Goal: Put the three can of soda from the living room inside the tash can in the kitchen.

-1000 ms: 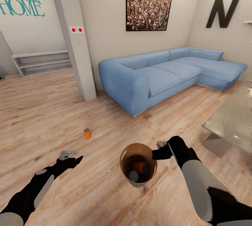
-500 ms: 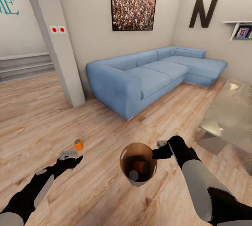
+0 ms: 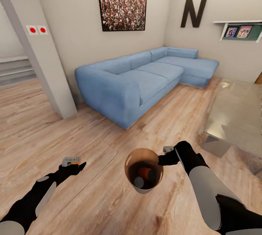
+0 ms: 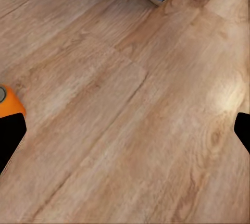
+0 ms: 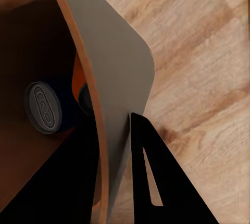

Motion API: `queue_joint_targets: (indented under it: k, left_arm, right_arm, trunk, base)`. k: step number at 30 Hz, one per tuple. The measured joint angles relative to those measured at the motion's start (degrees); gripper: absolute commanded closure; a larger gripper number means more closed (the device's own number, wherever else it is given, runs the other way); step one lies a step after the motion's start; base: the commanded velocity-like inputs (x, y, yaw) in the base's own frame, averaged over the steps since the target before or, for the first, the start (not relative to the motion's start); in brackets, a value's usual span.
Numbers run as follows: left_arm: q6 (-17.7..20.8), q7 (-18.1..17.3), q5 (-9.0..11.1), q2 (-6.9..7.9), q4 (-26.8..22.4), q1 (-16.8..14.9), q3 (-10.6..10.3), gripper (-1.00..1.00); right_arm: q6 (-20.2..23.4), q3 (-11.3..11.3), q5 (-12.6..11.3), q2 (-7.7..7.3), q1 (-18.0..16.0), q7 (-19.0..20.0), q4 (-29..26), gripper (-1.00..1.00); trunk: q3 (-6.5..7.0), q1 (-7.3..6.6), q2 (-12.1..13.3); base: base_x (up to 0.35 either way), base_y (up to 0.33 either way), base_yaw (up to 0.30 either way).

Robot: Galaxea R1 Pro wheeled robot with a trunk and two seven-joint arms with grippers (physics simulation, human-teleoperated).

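Clearly the step in hand is to collect the last can (image 4: 7, 102), the orange one standing on the wood floor (image 3: 102, 198) just beside the left pincer (image 3: 71, 160), whose fingers are spread wide with nothing between them. The right pincer (image 3: 166, 150) is clenched on the rim of the trash can (image 3: 143, 171) and holds it above the floor; two cans, one orange (image 3: 146, 173) and one dark blue (image 5: 44, 107), lie inside it. To do this well, I judge, the left arm should shift sideways until the can sits between the fingers, descend, and close on its middle, while the bucket remains level.
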Motion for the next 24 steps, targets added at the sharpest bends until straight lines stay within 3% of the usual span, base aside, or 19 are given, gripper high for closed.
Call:
queue_joint_targets:
  k: [11,24]
  left_arm:
    - [0.00,0.01,-0.03,0.00,-0.01,0.00,-0.03,-1.00]
    - [-0.37,-0.01,-0.07,0.00,0.02,0.00,-0.06,-1.00]
  right_arm:
    - [0.04,-2.31,-0.13,-0.05,-0.01,0.09,-0.04,1.00]
    - [0.08,-2.70,-0.19,-0.07,0.00,0.09,-0.05,1.00]
  trunk:
    - [-0.23,0.00,0.00]
    - [-0.39,0.00,0.00]
  base:
    - [0.173,0.285,-0.242]
    - [0.063,0.309,-0.150]
